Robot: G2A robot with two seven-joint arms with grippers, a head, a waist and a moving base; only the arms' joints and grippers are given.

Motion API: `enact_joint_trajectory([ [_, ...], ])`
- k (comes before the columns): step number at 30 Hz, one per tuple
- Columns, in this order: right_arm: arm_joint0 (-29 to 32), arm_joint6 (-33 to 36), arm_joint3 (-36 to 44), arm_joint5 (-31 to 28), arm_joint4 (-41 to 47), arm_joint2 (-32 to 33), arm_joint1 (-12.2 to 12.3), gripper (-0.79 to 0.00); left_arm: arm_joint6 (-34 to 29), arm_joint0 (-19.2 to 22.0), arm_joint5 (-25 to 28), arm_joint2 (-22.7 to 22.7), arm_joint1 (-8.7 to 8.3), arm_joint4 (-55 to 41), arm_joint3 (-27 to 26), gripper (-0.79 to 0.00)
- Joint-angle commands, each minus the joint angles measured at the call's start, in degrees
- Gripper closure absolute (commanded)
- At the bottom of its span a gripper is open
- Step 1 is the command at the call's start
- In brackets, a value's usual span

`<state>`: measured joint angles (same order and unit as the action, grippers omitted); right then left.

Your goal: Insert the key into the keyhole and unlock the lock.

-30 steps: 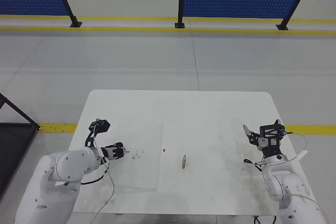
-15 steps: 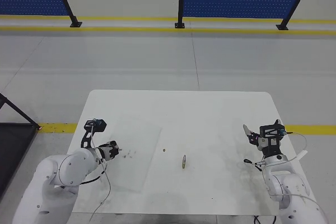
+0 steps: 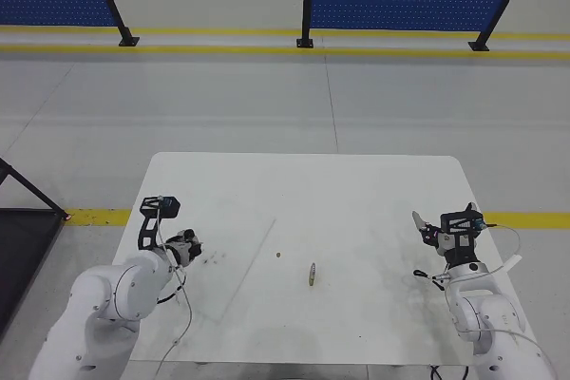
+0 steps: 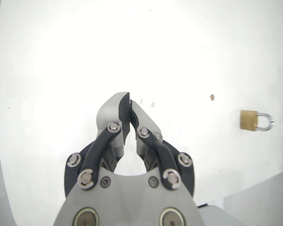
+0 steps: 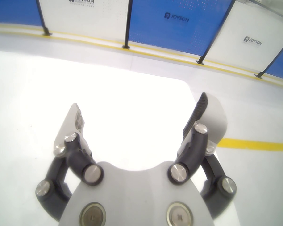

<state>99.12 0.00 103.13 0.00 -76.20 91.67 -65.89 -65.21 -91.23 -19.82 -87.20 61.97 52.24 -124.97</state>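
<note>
Glaring hard off the glossy white rectangular tabletop in both wrist views, bleaching its surface almost featureless, bowing its edges and the blue-and-white fence panels near the frame corners, casting only faint, soft shadows.

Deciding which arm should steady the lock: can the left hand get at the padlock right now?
Probably yes. The padlock lies on the table, toward the middle from the left hand, with nothing standing between them. The hand is shut, so it would have to open first.
</note>
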Motion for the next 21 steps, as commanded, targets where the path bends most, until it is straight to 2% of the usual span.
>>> enact_joint_trajectory([
  [1,0.0,0.0,0.0,0.0,0.0,0.0,0.0,-0.785,2.0,0.1,0.4,-2.3,0.25,-7.7,0.5,0.000],
  [6,0.0,0.0,0.0,0.0,0.0,0.0,0.0,-0.785,5.9,-0.2,6.2,-9.3,0.88,-30.5,6.1,0.000],
  [13,0.0,0.0,0.0,0.0,0.0,0.0,0.0,-0.785,1.7,-0.7,18.7,-13.6,1.04,-55.1,17.7,0.000],
  [18,0.0,0.0,0.0,0.0,0.0,0.0,0.0,-0.785,-2.2,1.4,24.4,-14.5,1.00,-68.1,25.8,0.000],
  [21,0.0,0.0,0.0,0.0,0.0,0.0,0.0,-0.785,-4.5,3.0,26.4,-15.3,0.70,-70.9,28.0,0.000],
])
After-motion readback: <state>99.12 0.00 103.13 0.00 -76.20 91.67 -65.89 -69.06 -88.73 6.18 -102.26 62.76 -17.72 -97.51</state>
